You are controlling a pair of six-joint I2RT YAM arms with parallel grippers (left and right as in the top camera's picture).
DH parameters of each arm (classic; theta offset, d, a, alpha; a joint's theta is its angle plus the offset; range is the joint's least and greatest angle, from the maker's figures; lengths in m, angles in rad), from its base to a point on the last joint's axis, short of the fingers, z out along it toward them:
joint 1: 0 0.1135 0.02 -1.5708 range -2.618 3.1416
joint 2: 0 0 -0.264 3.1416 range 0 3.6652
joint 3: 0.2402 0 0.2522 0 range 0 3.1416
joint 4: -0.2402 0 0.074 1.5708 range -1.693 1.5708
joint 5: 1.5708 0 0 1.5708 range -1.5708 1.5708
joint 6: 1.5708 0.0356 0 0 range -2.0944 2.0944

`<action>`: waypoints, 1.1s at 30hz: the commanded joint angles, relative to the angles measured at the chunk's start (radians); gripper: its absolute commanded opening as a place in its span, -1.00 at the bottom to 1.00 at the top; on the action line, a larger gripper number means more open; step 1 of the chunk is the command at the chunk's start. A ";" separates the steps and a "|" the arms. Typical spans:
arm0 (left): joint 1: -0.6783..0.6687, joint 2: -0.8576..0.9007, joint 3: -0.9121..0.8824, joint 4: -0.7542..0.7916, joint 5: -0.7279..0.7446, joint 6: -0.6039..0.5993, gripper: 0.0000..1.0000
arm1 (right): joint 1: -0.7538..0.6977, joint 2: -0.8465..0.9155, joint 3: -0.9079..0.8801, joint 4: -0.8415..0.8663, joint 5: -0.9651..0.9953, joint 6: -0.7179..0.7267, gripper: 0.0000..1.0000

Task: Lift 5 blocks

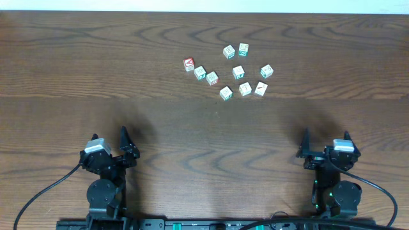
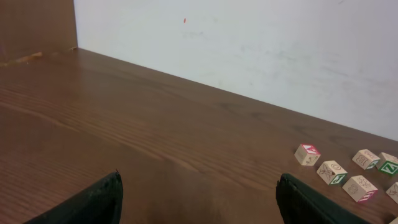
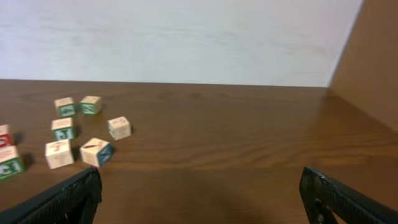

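While the left pincer (image 1: 110, 136) and right pincer (image 1: 326, 135) sit spread wide and empty at the surface's (image 1: 64, 70) near edge, the alphabet blocks (image 1: 238, 71) all lie clustered farther out, well apart from both. Looks like none lifted yet, ten to go.

Block prints: from overhead you've got the blocks (image 1: 238, 71) toward the table's far edge, but their letters are too small to read.
Rightmost block (image 2: 394, 191): your left wrist view clips it at the right edge, so you get a sliver.
Red-printed block (image 3: 4, 137): your right wrist view cuts it at the left edge.
Green-printed block (image 3: 10, 167): same again, it sits nearer the camera and is partly off frame.
Left gripper (image 2: 199, 180): you see only two dark fingertips (image 2: 99, 196), and the bottom edge takes the rest.
Right gripper (image 3: 199, 177): same story, fingertips (image 3: 65, 199) only.
Arm bases: overhead, the left arm (image 1: 105, 191) and right arm (image 1: 335, 191) run off the bottom edge.
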 commanded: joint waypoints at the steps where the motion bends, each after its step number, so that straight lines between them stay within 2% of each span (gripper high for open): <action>1: 0.005 -0.006 -0.023 -0.032 -0.005 0.017 0.59 | -0.005 -0.005 -0.004 -0.001 -0.013 -0.015 0.99; 12: 0.005 -0.006 -0.023 -0.032 -0.005 0.017 0.59 | -0.005 -0.003 -0.004 -0.007 -0.027 -0.016 0.98; 18: 0.005 -0.006 -0.023 -0.032 -0.005 0.017 0.58 | -0.005 -0.003 -0.004 -0.008 -0.132 -0.015 0.99; 27: 0.005 -0.006 -0.023 -0.032 -0.005 0.017 0.58 | -0.005 -0.003 -0.004 0.006 -0.147 0.002 0.98; 33: 0.005 -0.006 -0.023 -0.032 -0.005 0.017 0.58 | -0.005 -0.003 0.013 0.010 -0.249 0.019 0.98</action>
